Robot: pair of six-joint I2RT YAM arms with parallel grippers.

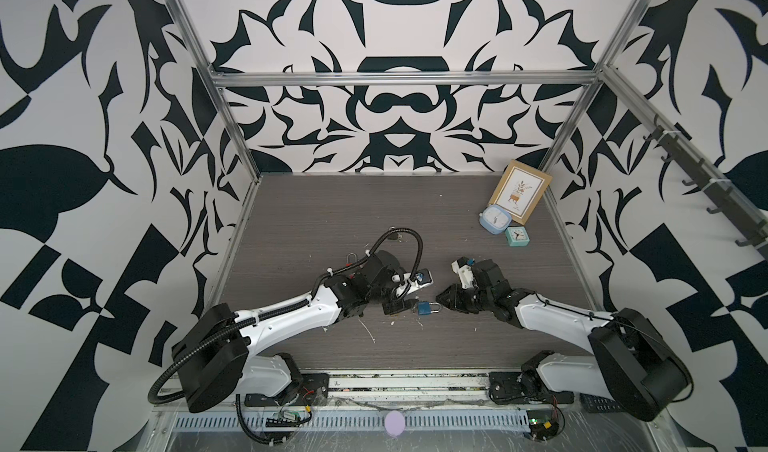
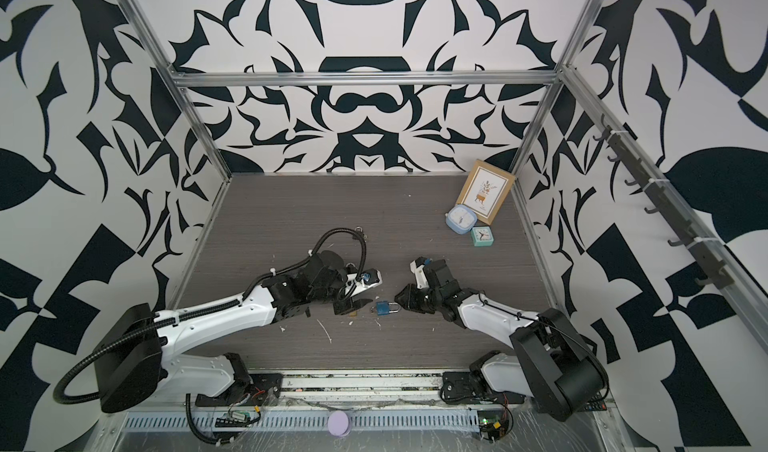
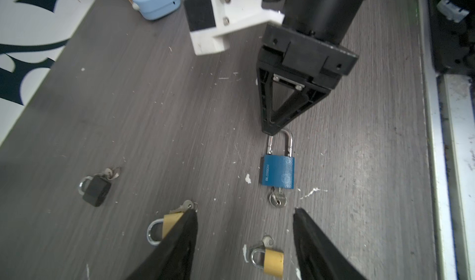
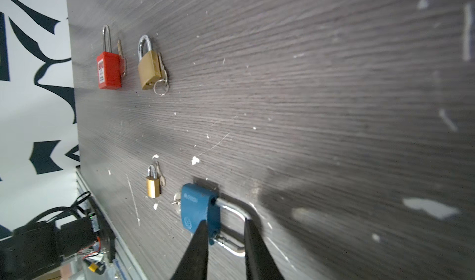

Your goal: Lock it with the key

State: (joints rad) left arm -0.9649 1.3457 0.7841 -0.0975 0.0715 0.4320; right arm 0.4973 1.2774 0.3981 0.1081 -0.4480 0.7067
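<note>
Blue padlock point(image 1: 424, 308) lies near the tabletop's point(image 1: 374, 221) front edge, open room behind. Right gripper point(image 4: 225, 222) is narrowly parted astride its shackle point(image 4: 232, 209). Left gripper point(image 3: 244, 211) is spread and empty.

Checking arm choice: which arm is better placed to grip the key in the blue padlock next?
Left, probably: the left fingers stand open facing the key in the blue padlock; the right fingers are over its shackle at the other end.

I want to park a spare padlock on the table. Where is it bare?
Bare: the dark wood-grain table's back strip, from the left wall to the light-blue alarm clock; the front strip nearer than the blue padlock. Crowded: around that padlock, between the left gripper and right gripper, with a small brass padlock nearby.
</note>
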